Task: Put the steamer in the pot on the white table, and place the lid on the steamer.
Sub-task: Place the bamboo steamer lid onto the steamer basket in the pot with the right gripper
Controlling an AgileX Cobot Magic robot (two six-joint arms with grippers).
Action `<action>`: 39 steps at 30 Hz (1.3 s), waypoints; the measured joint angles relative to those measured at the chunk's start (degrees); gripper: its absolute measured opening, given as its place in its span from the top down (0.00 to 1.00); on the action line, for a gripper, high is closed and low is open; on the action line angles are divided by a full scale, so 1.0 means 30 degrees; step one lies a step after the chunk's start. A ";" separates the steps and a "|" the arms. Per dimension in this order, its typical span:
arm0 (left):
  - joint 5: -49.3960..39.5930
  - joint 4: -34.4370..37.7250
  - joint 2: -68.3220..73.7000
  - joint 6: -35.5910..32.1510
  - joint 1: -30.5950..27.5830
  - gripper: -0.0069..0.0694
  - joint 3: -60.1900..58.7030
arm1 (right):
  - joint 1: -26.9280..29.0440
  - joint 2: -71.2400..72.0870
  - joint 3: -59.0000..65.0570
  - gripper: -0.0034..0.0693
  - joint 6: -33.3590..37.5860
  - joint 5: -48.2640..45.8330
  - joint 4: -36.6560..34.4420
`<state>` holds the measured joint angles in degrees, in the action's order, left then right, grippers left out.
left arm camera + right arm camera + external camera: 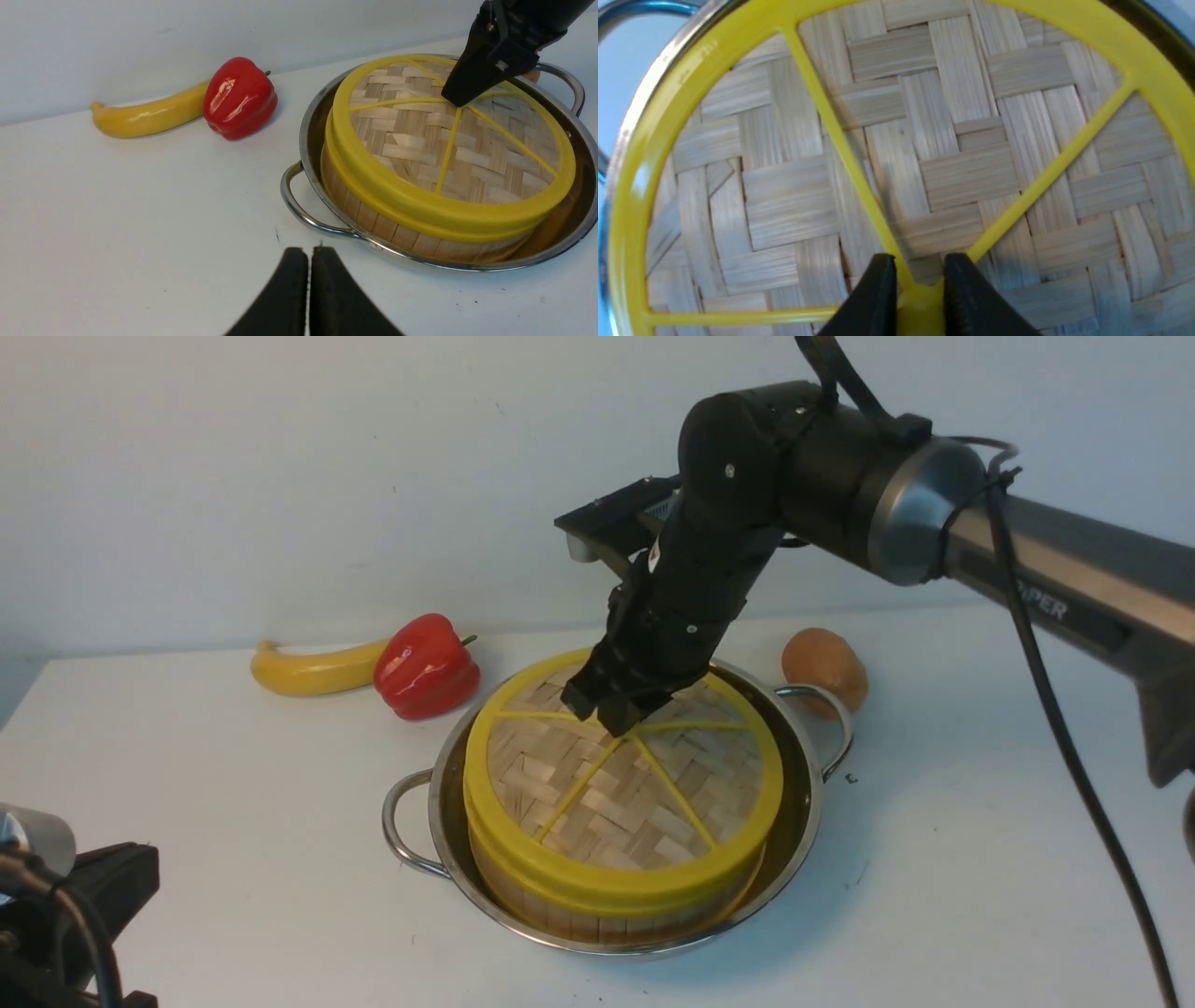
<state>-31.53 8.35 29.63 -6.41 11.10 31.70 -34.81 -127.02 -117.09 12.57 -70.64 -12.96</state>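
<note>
The pot (pixel 803 784) sits a little right of the middle of the white table (pixel 233 821), its looped handles sticking out at roughly eight and two o'clock as I look across from the robot's side; the steamer (pixel 597 905) stands inside it, upright, with a ring of bare steel showing around its wooden wall; the lid (pixel 616 803) lies flat on top of the steamer, yellow rim on yellow rim, its spokes fanning out from the centre.

The right gripper (pixel 611 714) comes down from the arm at two o'clock and meets the lid at its middle; from the wrist camera its two black fingers (pixel 873 298) are pinched on the small yellow centre knob (pixel 920 303), one on each side, touching it.

The left gripper (pixel 308 289) hangs high over bare table at about eight o'clock from the pot, near the closer handle but apart from it; its jaws are pressed together with nothing between them.

Beyond the pot, at about eleven o'clock, a red pepper (pixel 426 666) rests against the end of a banana (pixel 313 670); a brown potato (pixel 825 668) lies at one o'clock, just behind the far handle.
</note>
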 joint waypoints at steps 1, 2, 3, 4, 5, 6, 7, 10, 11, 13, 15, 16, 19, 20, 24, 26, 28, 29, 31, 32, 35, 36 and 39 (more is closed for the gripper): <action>-0.0004 0.0000 0.0000 0.0000 0.0000 0.91 0.0000 | 0.0000 -0.0059 0.0000 0.76 0.0082 0.0000 -0.0092; -0.0021 0.0000 0.0000 0.0000 0.0000 0.91 0.0000 | 0.0000 -0.0059 0.0000 0.76 0.0126 0.0000 -0.0188; -0.0021 0.0000 0.0000 0.0000 0.0000 0.91 0.0000 | 0.0021 -0.0059 0.0017 0.76 0.0256 0.0000 -0.0282; -0.0046 0.0000 0.0000 0.0000 0.0000 0.91 0.0000 | 0.0038 -0.0059 0.0017 0.76 0.0290 0.0000 -0.0344; -0.0045 0.0000 0.0000 0.0000 0.0000 0.91 0.0000 | 0.0038 -0.0059 0.0017 0.76 0.0380 0.0000 -0.0378; -0.0045 0.0000 0.0000 0.0000 0.0000 0.91 0.0000 | 0.0038 -0.0059 0.0017 0.76 0.0417 0.0000 -0.0398; -0.0049 0.0000 0.0000 0.0000 0.0000 0.91 0.0000 | 0.0042 -0.0059 0.0017 0.76 0.0433 0.0000 -0.0421; -0.0049 0.0000 0.0000 0.0000 0.0000 0.91 0.0000 | 0.0058 -0.0059 0.0017 0.76 0.0454 0.0000 -0.0421; -0.0049 0.0000 0.0000 0.0000 0.0000 0.91 0.0000 | 0.0058 -0.0059 0.0017 0.76 0.0474 0.0000 -0.0421; -0.0049 0.0000 0.0000 0.0000 0.0000 0.91 0.0000 | 0.0058 -0.0059 0.0017 0.76 0.0488 0.0000 -0.0425; -0.0049 0.0000 0.0000 0.0000 0.0000 0.91 0.0000 | 0.0063 -0.0059 0.0017 0.76 0.0488 0.0000 -0.0442; -0.0049 0.0000 0.0000 0.0000 0.0000 0.91 0.0000 | 0.0063 -0.0059 0.0017 0.76 0.0488 0.0017 -0.0442; -0.0049 0.0000 0.0000 0.0000 0.0000 0.91 0.0000 | 0.0083 -0.0013 0.0020 0.74 0.0488 0.0049 -0.0480; -0.0049 0.0000 0.0000 0.0000 0.0000 0.91 0.0000 | 0.0099 -0.0013 0.0037 0.73 0.0488 0.0074 -0.0503; -0.0049 0.0000 0.0000 0.0000 0.0000 0.91 0.0000 | 0.0099 -0.0013 0.0035 0.65 0.0488 0.0450 -0.0800; -0.0049 0.0000 0.0000 0.0000 0.0000 0.91 0.0000 | 0.0099 -0.0059 0.0035 0.60 0.0488 0.0524 -0.0947; -0.0049 0.0000 0.0000 0.0000 0.0000 0.91 0.0000 | 0.0099 -0.0059 0.0035 0.56 0.0488 0.0521 -0.1014; -0.0049 0.0000 0.0000 0.0000 0.0000 0.91 0.0000 | 0.0099 -0.0059 0.0035 0.52 0.0488 0.0521 -0.1014; -0.0049 0.0000 0.0000 0.0000 0.0000 0.91 0.0000 | 0.0099 -0.0059 0.0035 0.47 0.0488 0.0521 -0.1014; -0.0049 0.0000 0.0000 0.0000 0.0000 0.91 0.0000 | 0.0099 -0.0059 0.0035 0.45 0.0488 0.0521 -0.1014; -0.0049 0.0000 0.0000 0.0000 0.0000 0.91 0.0000 | 0.0099 0.0045 0.0035 0.42 0.0488 0.0521 -0.1014; -0.0049 0.0000 0.0000 0.0000 0.0000 0.91 0.0000 | 0.0099 0.0175 0.0035 0.41 0.0488 0.0503 -0.1014; -0.0049 0.0000 0.0000 0.0000 0.0000 0.91 0.0000 | 0.0099 0.0890 0.0056 0.39 0.0488 0.0490 -0.0716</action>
<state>-31.68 8.35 29.63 -6.41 11.10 31.70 -34.52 -124.35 -116.92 14.04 -69.17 -15.11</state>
